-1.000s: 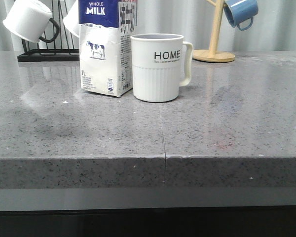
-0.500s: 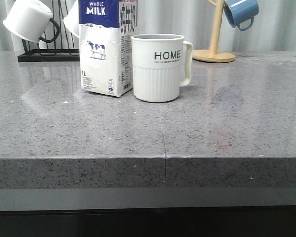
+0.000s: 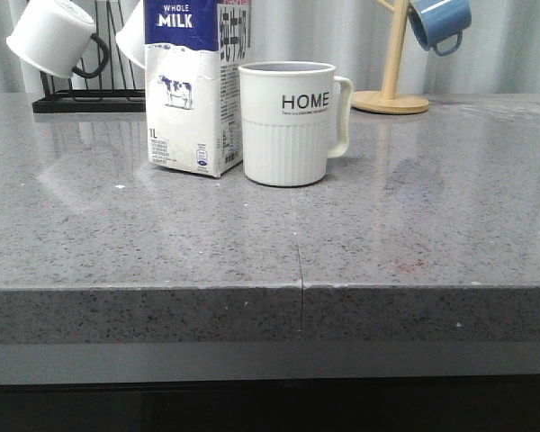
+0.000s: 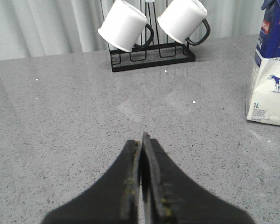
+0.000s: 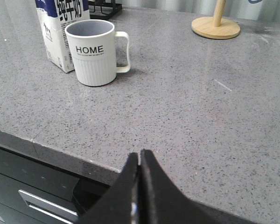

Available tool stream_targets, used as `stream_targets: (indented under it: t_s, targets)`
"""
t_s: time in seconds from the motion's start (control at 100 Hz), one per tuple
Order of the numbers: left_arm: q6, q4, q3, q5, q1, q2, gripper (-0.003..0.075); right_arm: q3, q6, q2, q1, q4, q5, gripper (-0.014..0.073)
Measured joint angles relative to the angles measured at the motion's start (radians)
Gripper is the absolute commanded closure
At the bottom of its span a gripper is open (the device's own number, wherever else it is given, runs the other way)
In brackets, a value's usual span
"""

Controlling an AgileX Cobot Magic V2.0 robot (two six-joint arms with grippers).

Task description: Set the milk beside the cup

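- Two task things are standing upright at the upper centre of the front view: the milk (image 3: 193, 90) is sitting just left of the cup (image 3: 290, 123) on the grey bench (image 3: 342, 243).
- Left gripper (image 4: 143, 140) and right gripper (image 5: 139, 156) are each staying pressed together, pinching nothing.

The front camera sits low, almost level with the desk (image 3: 387, 243), looking straight across its near edge at the milk (image 3: 191, 85) and the cup (image 3: 288, 123), both close. The left wrist camera rides above the left end effector (image 4: 142, 140), angled down over the desk toward the mug rack (image 4: 151, 56), catching the milk at its frame edge. The right wrist camera hangs off the desk's front edge behind the right end effector (image 5: 140, 156), seeing the same carton and cup from higher up.
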Motion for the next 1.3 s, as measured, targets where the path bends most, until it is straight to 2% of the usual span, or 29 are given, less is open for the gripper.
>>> stream_targets:
  t_s: [0.49,0.84,1.3]
  targets:
    - [-0.006,0.0,0.157,0.002,0.01,-0.204,0.0741,0.0,0.0,0.0,0.0,0.0,0.0,0.061]
    - [-0.007,0.0,0.426,-0.234,0.01,-0.28,0.0741,0.0,0.0,0.0,0.0,0.0,0.0,0.061]
    - [-0.044,-0.007,0.429,-0.246,0.01,-0.28,0.0741,0.0,0.0,0.0,0.0,0.002,0.0,0.061]
